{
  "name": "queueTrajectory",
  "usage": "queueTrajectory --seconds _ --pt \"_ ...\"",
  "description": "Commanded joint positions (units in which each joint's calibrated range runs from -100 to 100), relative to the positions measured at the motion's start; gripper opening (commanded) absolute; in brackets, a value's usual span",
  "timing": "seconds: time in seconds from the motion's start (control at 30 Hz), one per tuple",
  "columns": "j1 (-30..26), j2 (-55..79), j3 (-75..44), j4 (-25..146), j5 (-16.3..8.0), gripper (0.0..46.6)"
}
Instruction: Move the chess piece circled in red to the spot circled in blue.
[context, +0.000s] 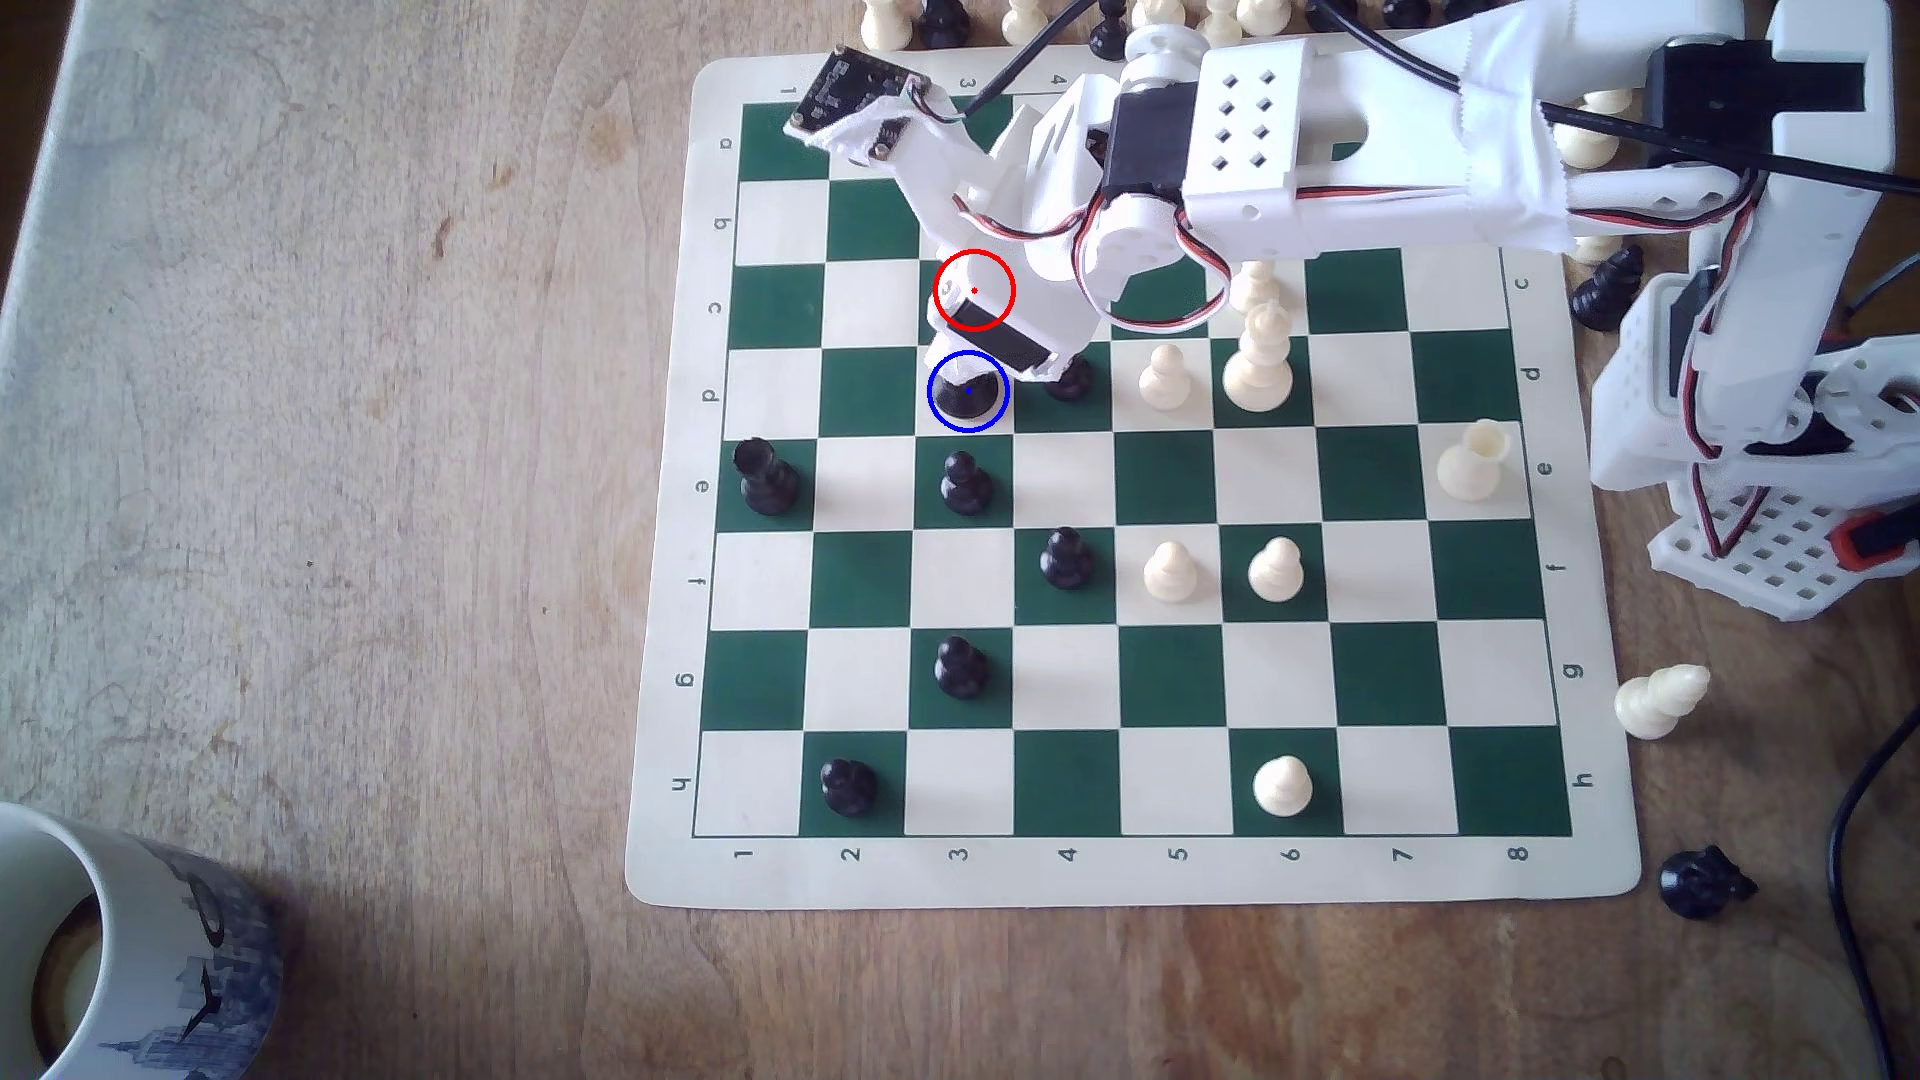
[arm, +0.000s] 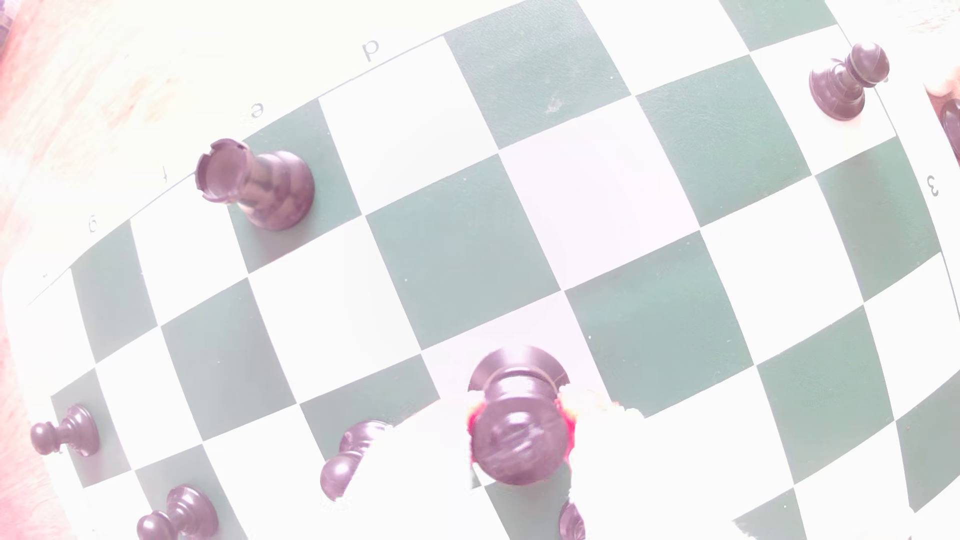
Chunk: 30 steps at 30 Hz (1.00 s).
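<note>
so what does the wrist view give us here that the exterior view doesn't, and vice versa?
Wrist view: the tall black piece seen from above, its round base on a cream square, red-tinged edges on either side of its head.

Exterior view: the blue ring around that base, the red ring over the arm, the white pieces, a mug.

Both: the black rook, black pawns, the board.

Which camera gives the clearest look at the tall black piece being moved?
The wrist view: the tall black piece sits close and large, seen from above with its wide base visible, held between the gripper fingers. In the exterior view just its dark base shows inside the blue ring; the arm covers the rest.
</note>
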Motion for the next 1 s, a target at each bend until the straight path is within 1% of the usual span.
queueTrajectory --seconds 0.0,0.4,0.5,0.97 --pt "0.6 -2.7 -1.4 -0.6 0.4 11.5" --pt "0.6 -6.7 -4.0 3.2 0.3 11.2" --pt "0.4 -8.2 -3.9 3.7 0.1 12.1" --pt "-0.7 -8.6 -4.8 3.8 0.0 13.6"
